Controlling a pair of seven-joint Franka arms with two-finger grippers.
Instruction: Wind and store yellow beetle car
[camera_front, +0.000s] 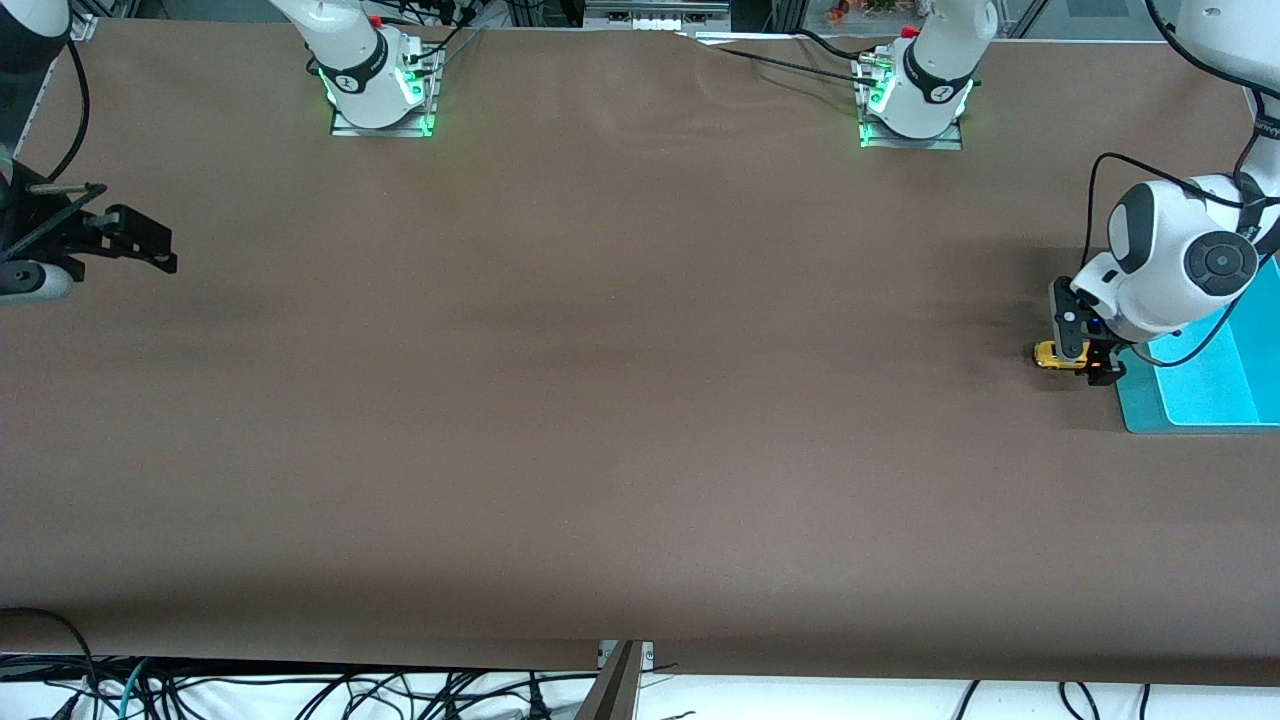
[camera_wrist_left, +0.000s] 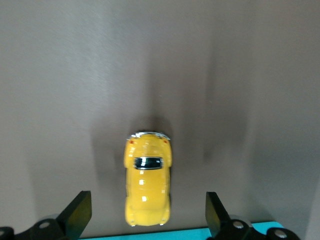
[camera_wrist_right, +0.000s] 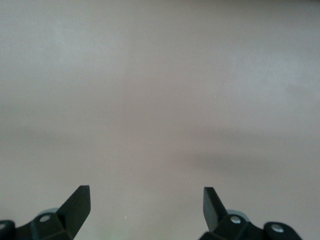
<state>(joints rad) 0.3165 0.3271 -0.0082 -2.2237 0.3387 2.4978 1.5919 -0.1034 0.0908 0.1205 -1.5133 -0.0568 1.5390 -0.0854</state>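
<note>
Seen at the right edge of the front view, just below mid-height: tiny bright-yellow, beetle-shaped toy car (camera_front: 1050, 355) with dark windows, resting on the brown cloth-covered worktop (camera_front: 600, 400). Lay just beside the flat turquoise tray (camera_front: 1200, 395), not in it; nothing visible in the part of the tray shown, the rest cut off by the frame edge and partly covered by the arm.

Left gripper (camera_front: 1085, 355) hung low over the car, at the tray's edge. In the left wrist view, the same car (camera_wrist_left: 147, 182) sat in the lower centre of the frame between the two black fingers (camera_wrist_left: 75, 215), which stood spread wide and clear of the body on both sides, grasping nothing; a thin strip of turquoise tray (camera_wrist_left: 200, 233) showed along the bottom edge.

Right gripper (camera_front: 140, 245) waited at the left edge of the front view, in the upper part of the frame, over bare worktop at the right arm's end, well apart from car and tray. In the right wrist view, its fingers (camera_wrist_right: 75, 210) released and wide, only brown worktop (camera_wrist_right: 160, 100) between them.
</note>
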